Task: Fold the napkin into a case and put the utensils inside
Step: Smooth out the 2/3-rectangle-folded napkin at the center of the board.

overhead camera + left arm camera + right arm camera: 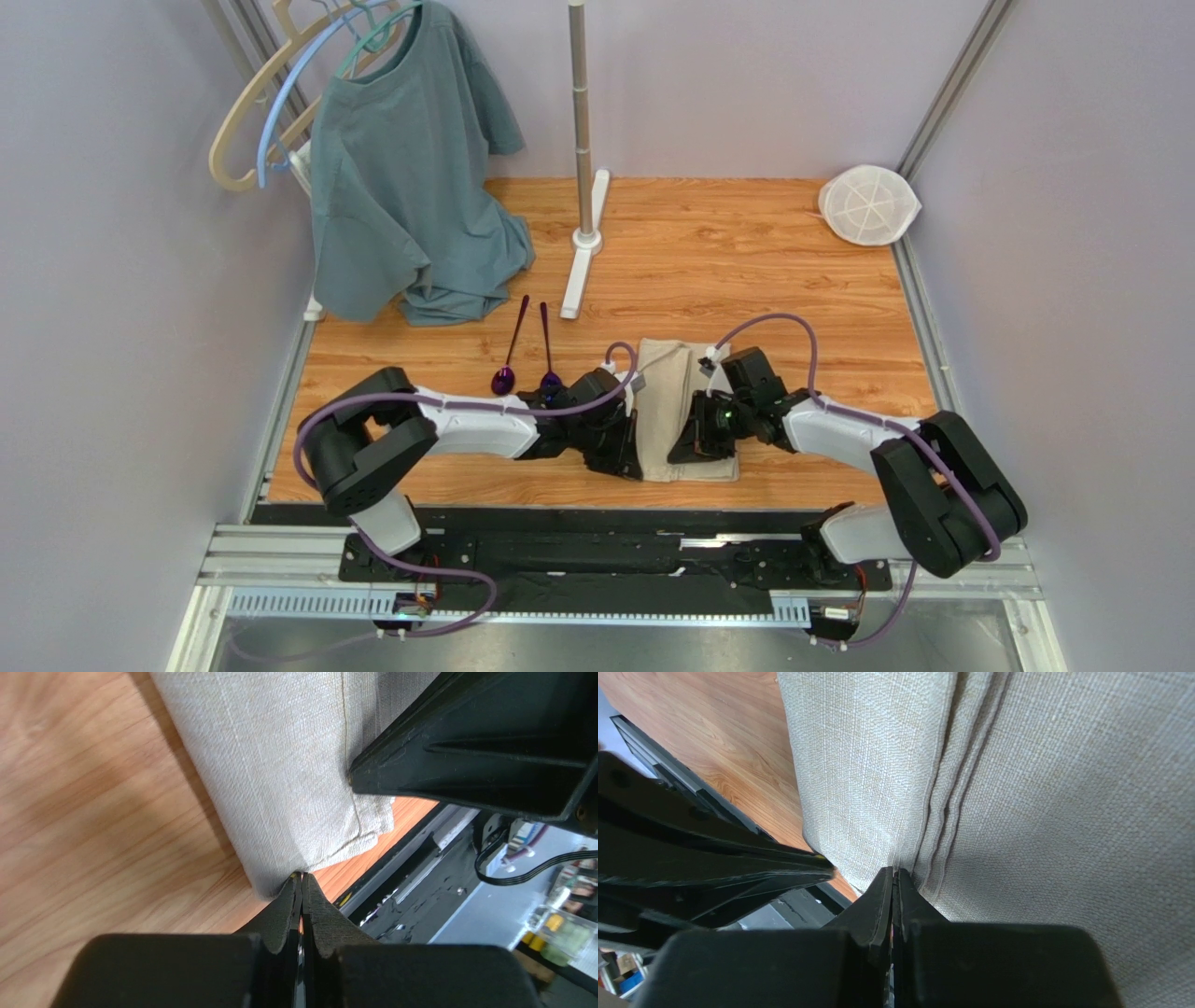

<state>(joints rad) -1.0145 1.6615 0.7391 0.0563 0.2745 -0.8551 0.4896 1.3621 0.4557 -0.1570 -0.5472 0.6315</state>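
Napkin [668, 371] lies as a narrow folded strip with the spoons [502, 380] at its 9 o'clock, my left gripper [302, 882] and right gripper [894, 878] both closed with tips on its 6 o'clock end, so I'd press the creases flat and slow without dragging the cloth.

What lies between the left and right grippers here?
The folded napkin. The top view shows it lying between the left gripper and the right gripper, both shut at its near end.
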